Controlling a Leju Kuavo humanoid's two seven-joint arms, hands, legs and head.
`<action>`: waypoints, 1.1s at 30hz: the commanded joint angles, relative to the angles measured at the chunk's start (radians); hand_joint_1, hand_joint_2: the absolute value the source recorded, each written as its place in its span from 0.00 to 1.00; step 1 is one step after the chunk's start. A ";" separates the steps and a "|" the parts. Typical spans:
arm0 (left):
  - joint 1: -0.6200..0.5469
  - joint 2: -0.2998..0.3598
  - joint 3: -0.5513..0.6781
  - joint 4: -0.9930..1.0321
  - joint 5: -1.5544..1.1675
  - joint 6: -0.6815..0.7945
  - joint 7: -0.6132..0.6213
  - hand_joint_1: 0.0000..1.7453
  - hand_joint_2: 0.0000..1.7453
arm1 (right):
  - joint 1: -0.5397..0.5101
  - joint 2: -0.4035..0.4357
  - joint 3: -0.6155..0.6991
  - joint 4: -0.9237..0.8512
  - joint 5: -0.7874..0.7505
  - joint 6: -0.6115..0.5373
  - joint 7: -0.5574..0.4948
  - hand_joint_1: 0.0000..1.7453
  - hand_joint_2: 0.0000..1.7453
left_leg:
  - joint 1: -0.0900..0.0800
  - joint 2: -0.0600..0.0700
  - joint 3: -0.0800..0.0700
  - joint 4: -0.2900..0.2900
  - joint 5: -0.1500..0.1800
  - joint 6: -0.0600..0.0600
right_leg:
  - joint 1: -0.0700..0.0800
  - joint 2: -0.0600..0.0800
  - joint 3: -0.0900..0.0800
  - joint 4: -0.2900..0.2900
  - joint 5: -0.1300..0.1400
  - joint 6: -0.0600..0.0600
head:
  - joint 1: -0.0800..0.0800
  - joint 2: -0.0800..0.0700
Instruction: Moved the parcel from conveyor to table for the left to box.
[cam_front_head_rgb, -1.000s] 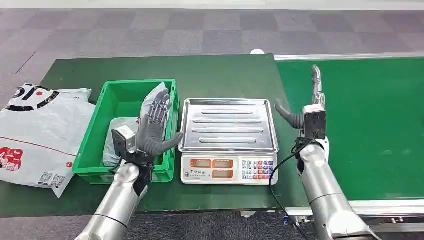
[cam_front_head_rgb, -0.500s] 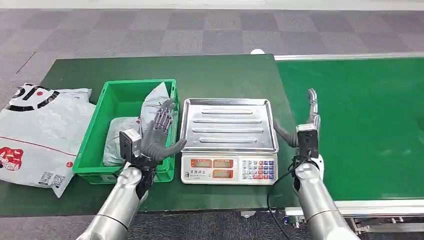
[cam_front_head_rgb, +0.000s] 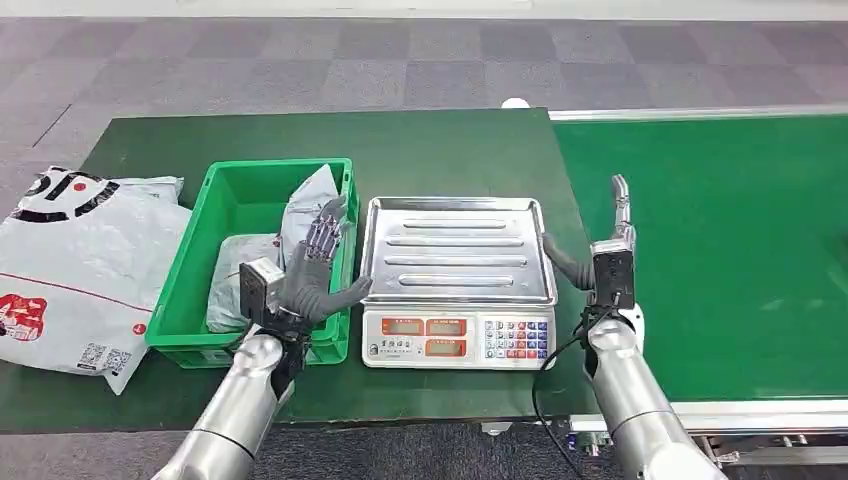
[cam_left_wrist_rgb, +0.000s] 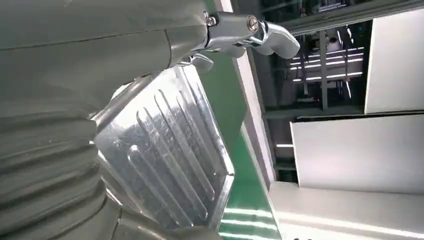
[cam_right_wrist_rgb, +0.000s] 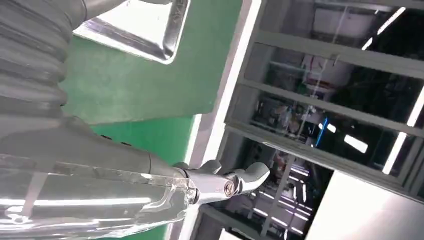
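A grey parcel (cam_front_head_rgb: 306, 200) leans inside the green box (cam_front_head_rgb: 231, 205), with another pale parcel (cam_front_head_rgb: 232, 262) lying flat beside it. My left hand (cam_front_head_rgb: 312, 262) stands upright with fingers spread at the box's right wall, holding nothing. Between the scale (cam_front_head_rgb: 456, 280) and the conveyor belt (cam_front_head_rgb: 720, 240), my right hand (cam_front_head_rgb: 605, 250) is raised edge-on, fingers straight and thumb out toward the scale, empty. The scale's steel tray (cam_left_wrist_rgb: 170, 150) lies bare to the right of my left hand, and one corner of the tray (cam_right_wrist_rgb: 145, 30) shows in the right wrist view.
A large white printed bag (cam_front_head_rgb: 70, 260) lies on the dark green table (cam_front_head_rgb: 440, 150) left of the box. The scale's keypad (cam_front_head_rgb: 515, 338) faces me. The belt's metal frame (cam_front_head_rgb: 760, 415) runs along its near edge.
Both hands have come down over the last second, the left staying at the box's right wall. The parcels stay put.
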 joint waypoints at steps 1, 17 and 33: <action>-0.022 0.018 0.038 0.044 0.009 -0.004 0.004 0.00 1.00 | -0.058 0.000 0.063 0.131 -0.012 0.042 0.005 0.00 1.00 | 0.001 0.003 0.003 -0.002 -0.001 0.000 | 0.001 0.003 0.003 -0.002 0.000 -0.001 | 0.000 0.000; -0.022 0.018 0.038 0.044 0.009 -0.004 0.004 0.00 1.00 | -0.058 0.000 0.063 0.131 -0.012 0.042 0.005 0.00 1.00 | 0.001 0.003 0.005 -0.004 0.000 -0.001 | 0.002 0.003 0.005 -0.005 0.001 -0.002 | 0.000 0.000; -0.021 0.019 0.055 0.037 0.010 -0.016 0.004 0.00 1.00 | -0.065 0.007 0.160 0.114 0.037 0.052 0.005 0.00 1.00 | 0.001 0.004 0.004 -0.003 -0.001 -0.001 | 0.001 0.004 0.003 -0.003 0.001 -0.002 | 0.000 0.000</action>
